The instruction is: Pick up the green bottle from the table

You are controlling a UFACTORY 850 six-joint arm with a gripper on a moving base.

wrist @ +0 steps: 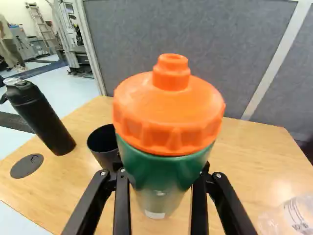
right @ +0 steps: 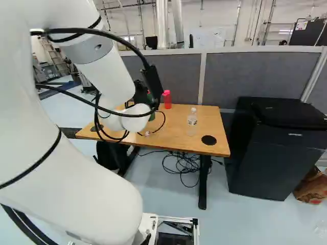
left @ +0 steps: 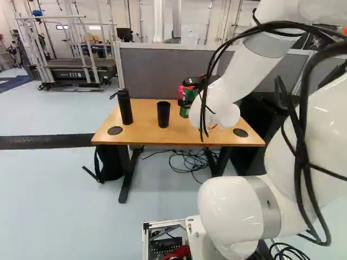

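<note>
Near the table's far side in the left base view, the black gripper (left: 193,82) is at the upper part of the green bottle (left: 185,108), partly hidden by my white wrist. In the wrist view the gripper (wrist: 160,196) is shut on the green bottle (wrist: 164,171), one finger against each side. The bottle stands upright between them, its orange cap toward the camera. Its underside is hidden, so I cannot tell whether it touches the wooden table (wrist: 249,156).
A black bottle (left: 125,106) and a black cup (left: 163,114) stand on the table to one side. A clear bottle (right: 192,121) and a red bottle (right: 167,99) stand there too. A grey partition (right: 260,74) rises behind; a black cabinet (right: 276,153) is beside the table.
</note>
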